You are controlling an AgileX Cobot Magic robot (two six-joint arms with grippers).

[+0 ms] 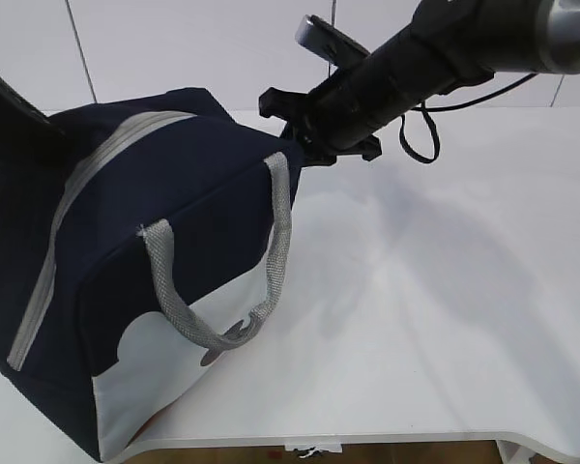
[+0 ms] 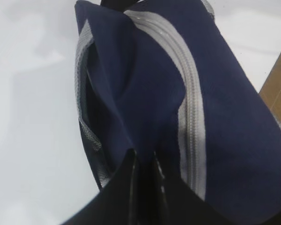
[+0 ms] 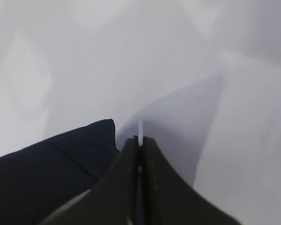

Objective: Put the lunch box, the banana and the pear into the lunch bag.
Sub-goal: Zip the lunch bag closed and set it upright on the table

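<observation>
Lunch bag [image 1: 145, 280] sits on the white bench [image 1: 435, 319] at the left of the exterior view, its grey zipper [image 2: 189, 108] running along the top and one grey handle [image 1: 232, 280] looping down the near side. We see our left tool [image 2: 145, 161] pinched nearly closed at a fold of the bag's navy fabric. Our right tool [image 3: 139, 145] is closed on the fabric at the bag's far corner.
</observation>
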